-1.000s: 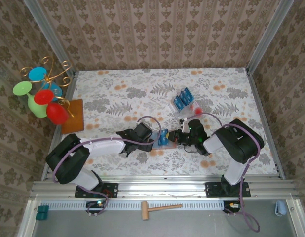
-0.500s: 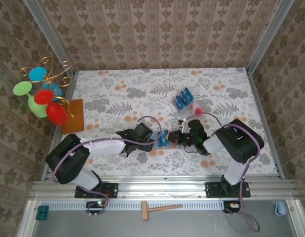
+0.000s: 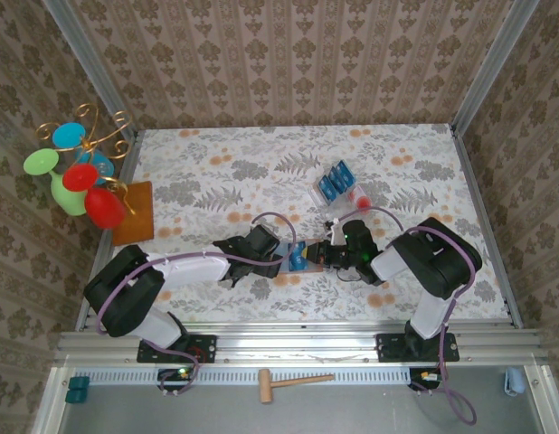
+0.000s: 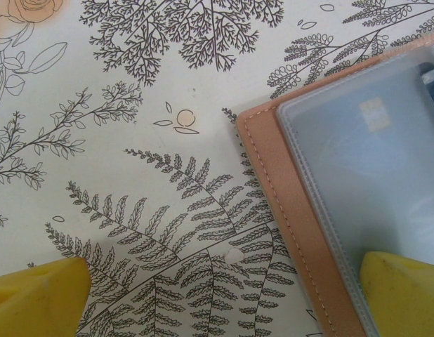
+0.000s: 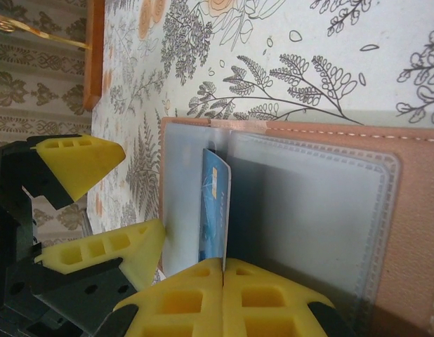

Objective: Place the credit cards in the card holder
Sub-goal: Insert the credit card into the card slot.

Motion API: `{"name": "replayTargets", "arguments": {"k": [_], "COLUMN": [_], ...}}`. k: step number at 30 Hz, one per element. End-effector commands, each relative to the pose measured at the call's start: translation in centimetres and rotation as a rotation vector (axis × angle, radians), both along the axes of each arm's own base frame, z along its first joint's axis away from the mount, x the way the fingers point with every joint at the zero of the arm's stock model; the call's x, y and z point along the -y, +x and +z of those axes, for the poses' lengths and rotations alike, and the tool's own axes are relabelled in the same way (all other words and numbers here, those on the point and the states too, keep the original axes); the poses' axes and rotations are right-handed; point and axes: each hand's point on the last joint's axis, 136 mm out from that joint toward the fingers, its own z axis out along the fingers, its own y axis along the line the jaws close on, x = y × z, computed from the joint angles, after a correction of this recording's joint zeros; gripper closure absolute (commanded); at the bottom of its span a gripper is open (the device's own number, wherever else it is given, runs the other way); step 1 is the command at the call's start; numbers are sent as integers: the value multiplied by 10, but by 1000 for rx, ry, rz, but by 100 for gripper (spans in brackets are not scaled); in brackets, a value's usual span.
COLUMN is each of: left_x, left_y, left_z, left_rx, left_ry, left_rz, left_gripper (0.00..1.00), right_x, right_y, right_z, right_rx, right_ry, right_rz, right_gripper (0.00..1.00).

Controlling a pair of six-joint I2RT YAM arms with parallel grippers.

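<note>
Open tan leather card holder [image 5: 413, 175] with stitched edge and clear plastic sleeves [image 5: 308, 210], lying on fern-print tablecloth [image 4: 133, 140], right gripper [image 5: 222, 263] pinching glossy blue credit card [image 5: 215, 203] edge-on between the sleeves, left gripper [image 4: 220, 291] spread, blocky yellow fingers.

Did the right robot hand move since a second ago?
Yes, a little. Seen from above, the right gripper, shut on a credit card, has crept toward the robot's base, away from the clear tray, which stayed put.
</note>
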Motion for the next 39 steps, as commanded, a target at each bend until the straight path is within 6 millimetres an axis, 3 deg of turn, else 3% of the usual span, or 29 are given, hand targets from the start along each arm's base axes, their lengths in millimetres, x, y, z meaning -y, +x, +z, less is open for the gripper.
{"name": "replayTargets", "arguments": {"k": [1, 12, 30, 31, 36, 39], "left_x": [-2, -2, -2, -2, -3, -3], "left_y": [-4, -4, -5, -5, -5, -5], "left_z": [-1, -1, -2, -2, -2, -3], "left_rx": [-9, -9, -8, -10, -8, -10], "left_ry": [18, 21, 19, 21, 19, 17], "left_rz": [4, 0, 0, 0, 4, 6], "left_gripper": [0, 0, 0, 0, 0, 0], "right_x": [1, -1, -5, -4, 0, 3], "right_y": [-5, 5, -7, -8, -8, -7], "right_z": [-17, -17, -27, -27, -19, -12], "right_rx": [-43, -43, -67, -71, -63, -50], "right_ry": [-45, -45, -57, -63, -97, -133], "right_rz": [11, -10, 14, 13, 10, 11], "right_gripper": [100, 100, 100, 98, 73, 64]}}
